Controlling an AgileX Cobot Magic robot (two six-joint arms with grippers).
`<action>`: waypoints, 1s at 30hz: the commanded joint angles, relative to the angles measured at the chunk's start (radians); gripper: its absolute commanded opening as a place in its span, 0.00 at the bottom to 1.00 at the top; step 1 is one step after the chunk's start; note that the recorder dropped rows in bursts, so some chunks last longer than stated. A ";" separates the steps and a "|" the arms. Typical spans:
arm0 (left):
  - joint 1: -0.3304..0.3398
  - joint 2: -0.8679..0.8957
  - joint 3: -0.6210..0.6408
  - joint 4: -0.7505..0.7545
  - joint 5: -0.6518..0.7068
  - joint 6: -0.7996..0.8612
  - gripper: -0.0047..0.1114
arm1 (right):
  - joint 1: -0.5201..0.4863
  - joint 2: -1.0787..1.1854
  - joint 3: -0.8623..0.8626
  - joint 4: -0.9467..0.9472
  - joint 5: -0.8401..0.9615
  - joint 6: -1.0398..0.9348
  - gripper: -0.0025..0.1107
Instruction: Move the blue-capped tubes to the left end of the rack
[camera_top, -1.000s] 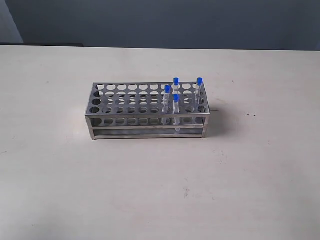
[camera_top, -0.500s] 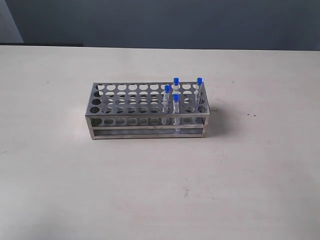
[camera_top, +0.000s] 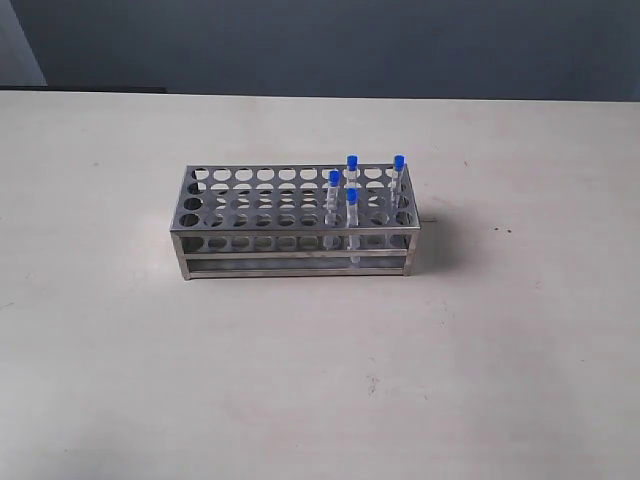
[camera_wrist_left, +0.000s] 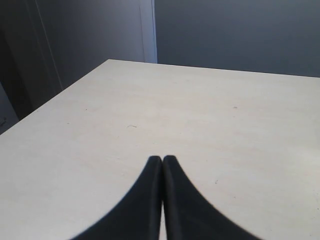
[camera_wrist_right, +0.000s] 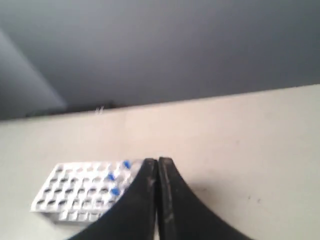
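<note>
The shiny steel rack (camera_top: 250, 212) stands at mid-table in the exterior view. Several blue-capped tubes (camera_top: 351, 196) stand upright in holes near its right end, another at the far right corner (camera_top: 398, 162). Neither gripper shows in the exterior view. My left gripper (camera_wrist_left: 162, 159) is shut with nothing in it, over bare table, with no rack in its view. My right gripper (camera_wrist_right: 158, 161) is shut and empty, well apart from the rack (camera_wrist_right: 75, 192), whose blue caps (camera_wrist_right: 114, 191) show just beside one finger; that finger hides part of the rack.
The pale table (camera_top: 300, 370) stretches wide on all sides of the rack. Its far edge meets a dark wall (camera_top: 330, 45). In the left wrist view a table corner (camera_wrist_left: 110, 61) and a dark wall panel lie ahead.
</note>
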 joint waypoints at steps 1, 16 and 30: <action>-0.005 0.003 0.004 -0.005 -0.011 -0.002 0.04 | 0.123 0.422 -0.248 0.133 0.242 -0.334 0.02; -0.005 0.003 0.004 -0.005 -0.011 -0.002 0.04 | 0.549 1.142 -0.729 -0.457 0.319 -0.108 0.03; -0.005 0.003 0.004 -0.005 -0.011 -0.002 0.04 | 0.558 1.237 -0.736 -0.607 0.256 0.059 0.38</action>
